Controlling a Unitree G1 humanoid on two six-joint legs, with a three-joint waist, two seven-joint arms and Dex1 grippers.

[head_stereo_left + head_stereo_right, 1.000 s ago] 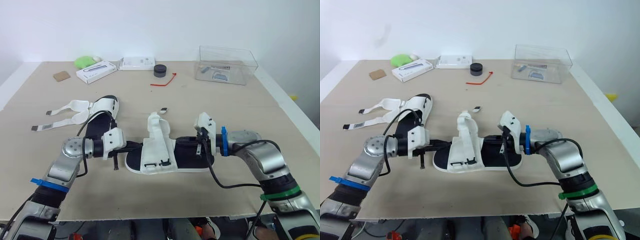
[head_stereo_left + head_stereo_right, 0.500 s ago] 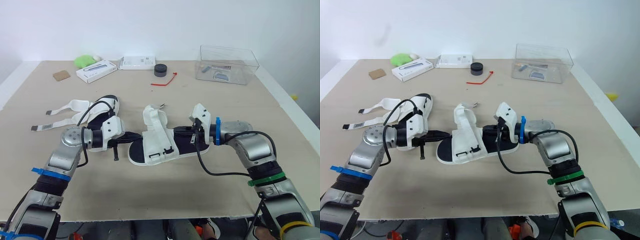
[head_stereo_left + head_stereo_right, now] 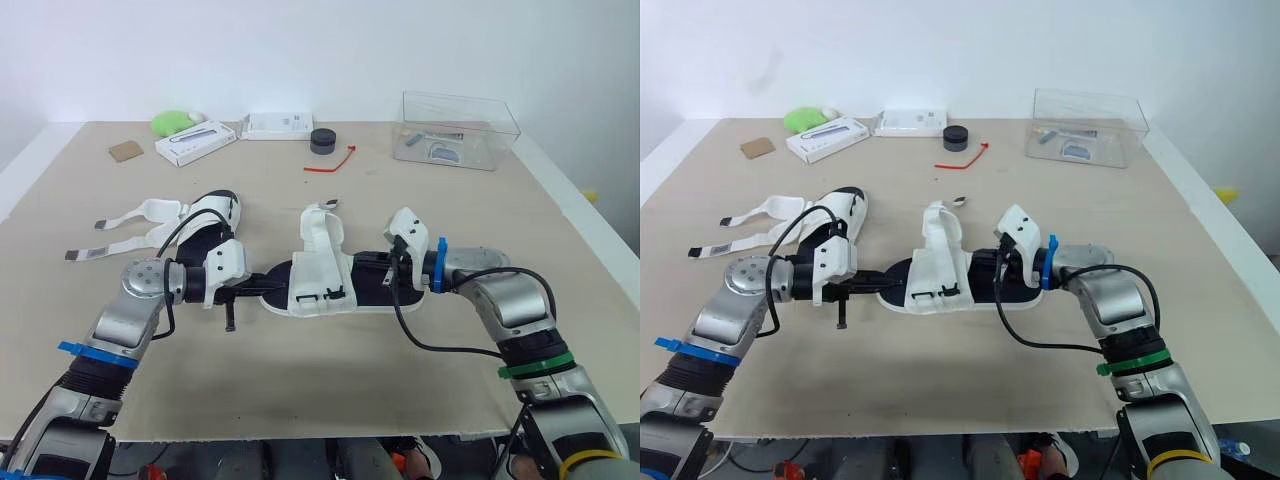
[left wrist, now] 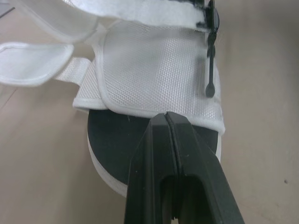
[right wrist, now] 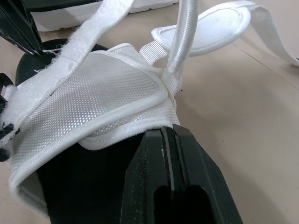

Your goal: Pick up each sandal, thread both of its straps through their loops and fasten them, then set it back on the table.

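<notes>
2 sandals, 2 grippers. 1st sandal (image 3: 320, 275) is mid-table (image 3: 300, 400) btwn the grippers: black sole, white mesh upper, straps loose & sticking up. The left gripper (image 3: 266, 288) has its shut fingers over one sole end, right gripper (image 3: 384, 273) over the other. 2nd sandal (image 3: 205, 235) lies just left, straps splayed out.

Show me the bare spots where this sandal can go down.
Bare table along the near edge, in front of the mid-table sandal; also right of centre, between the right gripper and the clear box. Crowded: the left, by the other sandal and its loose straps, and the far edge.
</notes>
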